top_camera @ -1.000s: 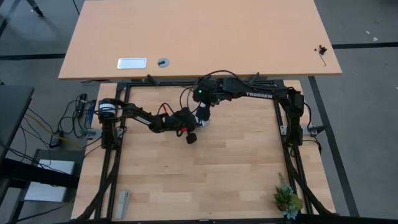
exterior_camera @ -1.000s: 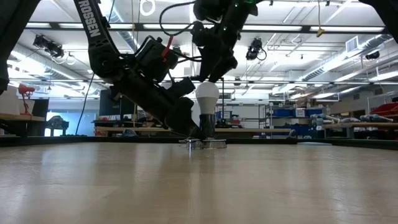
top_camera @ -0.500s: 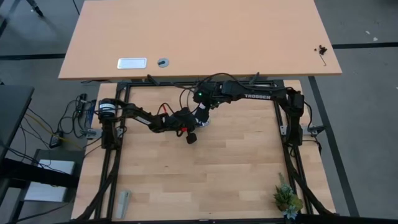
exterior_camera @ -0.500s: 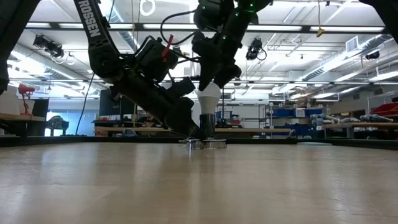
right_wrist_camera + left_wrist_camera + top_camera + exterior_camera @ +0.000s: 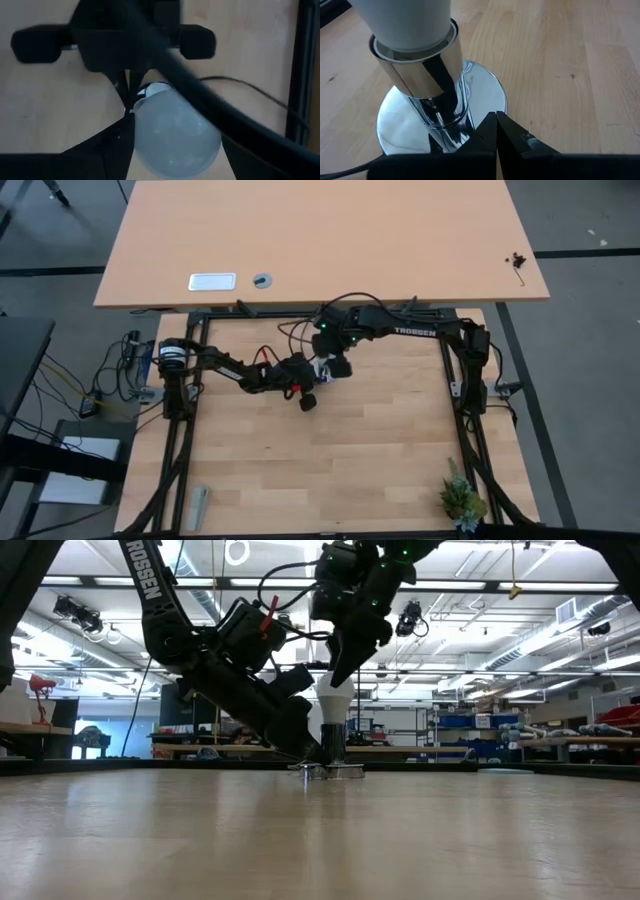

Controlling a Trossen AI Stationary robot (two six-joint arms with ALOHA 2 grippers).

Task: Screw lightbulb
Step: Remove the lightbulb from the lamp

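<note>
The white lightbulb (image 5: 335, 698) stands upright with its base in the chrome socket (image 5: 427, 70). The socket rises on a stem from a round mirror disc (image 5: 395, 115) that lies flat on the wood table near its far edge. My right gripper (image 5: 175, 150) reaches down over the lightbulb (image 5: 172, 131), one finger on each side of the globe, hiding its top in the low view. My left gripper (image 5: 496, 125) is shut, low at the disc, beside the stem. In the high view both grippers (image 5: 318, 373) (image 5: 335, 364) meet there. My left gripper comes slanting down from the table's left, and its shut fingertips (image 5: 490, 131) rest on the disc's rim (image 5: 496, 102). The disc lies flat on the table. My right gripper holds the lightbulb's round globe (image 5: 142, 142) between its two fingers (image 5: 107, 150), from above, slanting down. The lightbulb stands upright in the socket.
A thin black cord (image 5: 240, 86) runs from the socket over the table. A small plant (image 5: 462, 500) stands at the near right corner and a grey object (image 5: 198, 506) at the near left. A second table (image 5: 320, 240) stands beyond the far edge.
My right gripper has come down a little over the lightbulb and rolled about its own axis. Its fingers, which stood just above the globe, now cover it, and only the neck shows in the low view. The lightbulb and socket have kept still.
</note>
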